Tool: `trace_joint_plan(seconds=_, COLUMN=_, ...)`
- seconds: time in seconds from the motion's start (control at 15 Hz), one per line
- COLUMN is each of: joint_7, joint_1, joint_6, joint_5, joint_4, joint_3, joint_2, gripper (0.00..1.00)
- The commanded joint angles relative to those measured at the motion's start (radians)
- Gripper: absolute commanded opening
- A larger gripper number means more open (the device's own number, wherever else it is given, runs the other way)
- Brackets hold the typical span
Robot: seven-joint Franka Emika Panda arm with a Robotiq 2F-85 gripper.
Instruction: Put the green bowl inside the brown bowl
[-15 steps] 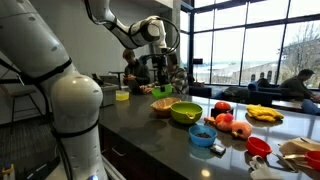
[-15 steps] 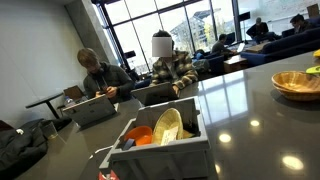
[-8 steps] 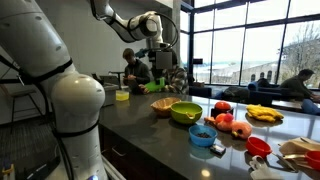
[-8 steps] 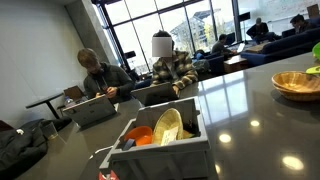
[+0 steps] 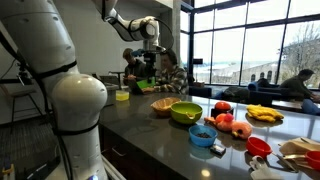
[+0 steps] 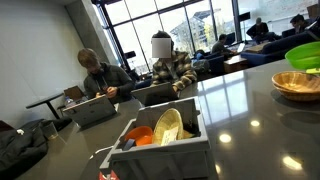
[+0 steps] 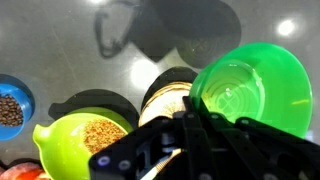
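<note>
Aloft, green bowl [image 7: 250, 85] hung grasped at rim in jaws, just above brown bowl [image 7: 165, 100]. Brown bowl sat on table [image 6: 240, 110] beside large lime bowl [image 7: 85, 140], toward far edge.

In an exterior view, the camera stands close beside the robot base [image 5: 75, 110] and faces along the bench [image 5: 150, 135] toward the windows [image 5: 250, 40]. In an exterior view, the camera sits low, near bench [image 6: 250, 115] level, facing across it. The wrist view looks straight down on the bench [image 7: 60, 40], and the pincer [image 7: 188, 125] enters from the bottom edge. All three views share the brown bowl [image 5: 162, 106] [image 6: 297, 84] [image 7: 165, 95]. The green bowl [image 6: 305, 55] [image 7: 250, 85] appears in all three.
</note>
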Motion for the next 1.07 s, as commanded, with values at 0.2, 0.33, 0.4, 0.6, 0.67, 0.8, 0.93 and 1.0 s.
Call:
trace_joint_plan(seconds=0.2, joint_7=-0.011, joint_1=0.003, joint_6=-0.061, joint_5=0.004, joint_4=0.19, joint_3=-0.012, joint_2=0.143, gripper=0.01)
trace_joint_plan(seconds=0.33, joint_7=0.017, joint_1=-0.004, joint_6=-0.042, joint_5=0.016, joint_4=0.222, joint_3=-0.023, joint_2=0.173, gripper=0.01)
trace_joint_plan(seconds=0.4, joint_7=0.037, joint_1=-0.006, joint_6=-0.028, joint_5=0.026, joint_4=0.232, joint_3=-0.029, joint_2=0.186, gripper=0.01)
trace_joint_plan(seconds=0.6, joint_7=0.113, joint_1=-0.007, joint_6=0.017, joint_5=0.072, joint_4=0.265, joint_3=-0.043, joint_2=0.232, gripper=0.01)
trace_joint_plan(seconds=0.67, joint_7=0.14, joint_1=-0.007, joint_6=0.042, joint_5=0.091, joint_4=0.277, joint_3=-0.047, joint_2=0.254, gripper=0.01)
trace_joint_plan(seconds=0.8, joint_7=0.173, joint_1=-0.005, joint_6=0.107, joint_5=0.145, joint_4=0.283, joint_3=-0.057, joint_2=0.289, gripper=0.01)
trace_joint_plan(seconds=0.93, joint_7=0.179, joint_1=-0.004, joint_6=0.195, joint_5=0.234, joint_4=0.277, joint_3=-0.067, joint_2=0.321, gripper=0.01)
trace_joint_plan(seconds=1.0, joint_7=0.167, joint_1=-0.004, joint_6=0.234, joint_5=0.29, joint_4=0.271, joint_3=-0.072, joint_2=0.333, gripper=0.01)
